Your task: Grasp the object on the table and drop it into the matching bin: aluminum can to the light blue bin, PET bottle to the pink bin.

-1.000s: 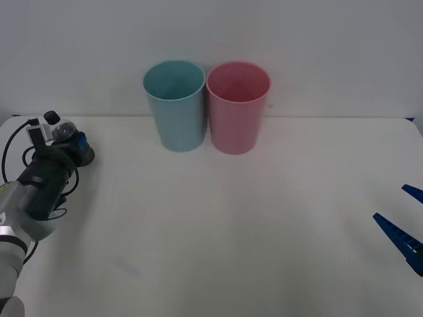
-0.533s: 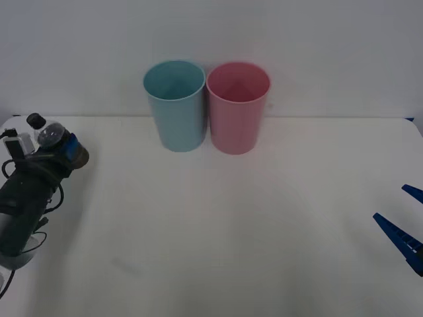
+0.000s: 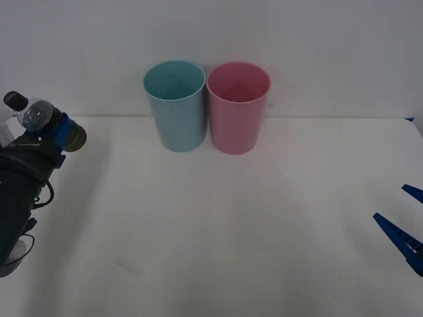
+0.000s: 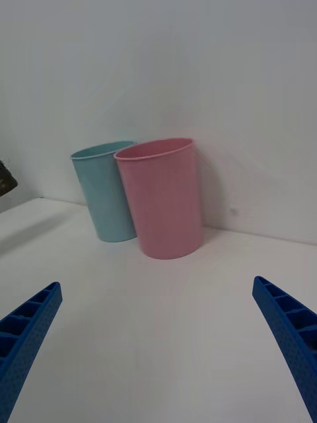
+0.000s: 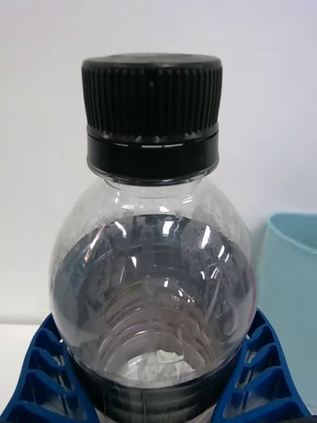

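The PET bottle [image 3: 38, 117], clear with a black cap and a dark label, is held above the white table [image 3: 231, 238] at the far left, cap tilted up and to the left. My left gripper [image 3: 58, 134] is shut on its body. In the left wrist view the bottle [image 5: 152, 277] stands between the blue fingers [image 5: 39, 373], beside the light blue bin [image 5: 290, 277]. The light blue bin [image 3: 174, 105] and the pink bin [image 3: 238, 109] stand touching, side by side, against the back wall. My right gripper [image 3: 403, 228] rests open at the right edge, facing the pink bin [image 4: 165, 201] and the light blue bin [image 4: 105, 192].
A plain white wall rises right behind the two bins. Bare tabletop lies between the left gripper and the bins, and between the bins and the right gripper [image 4: 158, 344].
My left gripper has risen with the bottle and shifted a little towards the left edge. The right arm and both bins have not moved.
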`<control>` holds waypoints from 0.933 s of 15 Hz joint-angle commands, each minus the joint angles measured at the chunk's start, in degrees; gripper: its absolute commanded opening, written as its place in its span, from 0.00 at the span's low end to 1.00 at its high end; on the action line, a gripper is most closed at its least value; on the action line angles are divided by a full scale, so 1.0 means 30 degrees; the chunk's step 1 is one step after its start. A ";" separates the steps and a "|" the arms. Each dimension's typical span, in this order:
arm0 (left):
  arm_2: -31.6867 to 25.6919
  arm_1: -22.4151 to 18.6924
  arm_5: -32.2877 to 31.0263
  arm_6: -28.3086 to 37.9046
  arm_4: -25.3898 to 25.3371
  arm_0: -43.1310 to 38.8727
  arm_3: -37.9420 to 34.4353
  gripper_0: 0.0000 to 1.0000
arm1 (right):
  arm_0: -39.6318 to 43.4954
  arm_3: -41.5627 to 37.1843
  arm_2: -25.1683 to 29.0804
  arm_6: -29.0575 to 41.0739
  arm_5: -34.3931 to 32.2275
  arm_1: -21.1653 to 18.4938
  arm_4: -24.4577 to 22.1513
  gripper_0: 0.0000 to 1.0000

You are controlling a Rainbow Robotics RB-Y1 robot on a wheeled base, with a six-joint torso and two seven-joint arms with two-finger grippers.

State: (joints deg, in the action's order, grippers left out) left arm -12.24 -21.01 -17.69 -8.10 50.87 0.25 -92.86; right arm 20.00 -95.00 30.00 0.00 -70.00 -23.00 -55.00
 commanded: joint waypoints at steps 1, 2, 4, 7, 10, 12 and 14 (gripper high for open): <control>0.1328 -0.0439 0.2233 0.0825 -0.0113 0.0032 -0.2300 0.00 | 0.0000 -0.0001 0.0000 0.0000 0.0000 0.0000 0.0000 1.00; 0.2060 -0.0791 0.3288 0.1529 -0.0054 0.0179 -0.3150 0.00 | 0.0000 -0.0001 0.0000 0.0000 0.0000 0.0000 0.0000 1.00; 0.3437 -0.1494 0.4694 0.2027 0.0005 0.0911 -0.4117 0.00 | 0.0000 -0.0001 0.0000 0.0000 0.0000 0.0000 0.0000 1.00; 0.4755 -0.2109 0.4929 0.2290 0.0034 0.2493 -0.4204 0.01 | 0.0000 -0.0001 0.0000 0.0000 0.0000 0.0000 0.0000 1.00; 0.6396 -0.2842 0.5427 0.2847 0.0034 0.4280 -0.4087 0.02 | 0.0000 -0.0001 0.0000 0.0000 0.0000 0.0000 0.0000 1.00; 0.7509 -0.2988 0.5661 0.3228 0.0034 0.5599 -0.3648 0.02 | 0.0000 -0.0001 0.0000 0.0000 0.0000 0.0000 0.0000 1.00; 0.8388 -0.2988 0.5690 0.3491 0.0034 0.6829 -0.2974 0.03 | 0.0000 -0.0001 0.0000 0.0000 0.0000 0.0000 0.0000 1.00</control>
State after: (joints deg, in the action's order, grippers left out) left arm 11.91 -29.97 -0.64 2.05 50.96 19.34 -102.62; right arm 20.00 -95.00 30.00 0.00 -70.00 -23.00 -55.00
